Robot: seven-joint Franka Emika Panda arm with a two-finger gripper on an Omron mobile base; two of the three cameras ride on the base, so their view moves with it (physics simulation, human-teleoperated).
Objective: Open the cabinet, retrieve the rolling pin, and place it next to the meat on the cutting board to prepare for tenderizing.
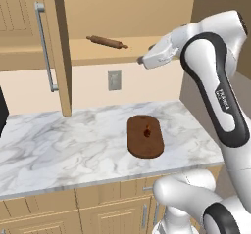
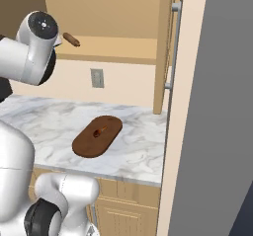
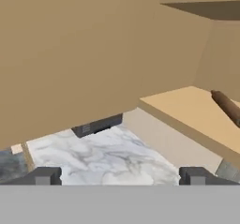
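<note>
Rolling pin (image 1: 107, 42) lies on the plain shelf (image 1: 98, 52) inside the cabinet (image 1: 29, 37), whose doors stand open. Claw (image 3: 119, 175) is open and empty, raised near the shelf's front edge, apart from the pin. Cutting board (image 1: 145, 136) rests flat on the marble tabletop (image 1: 63, 145), with the meat (image 1: 147, 132) on its centre.
</note>
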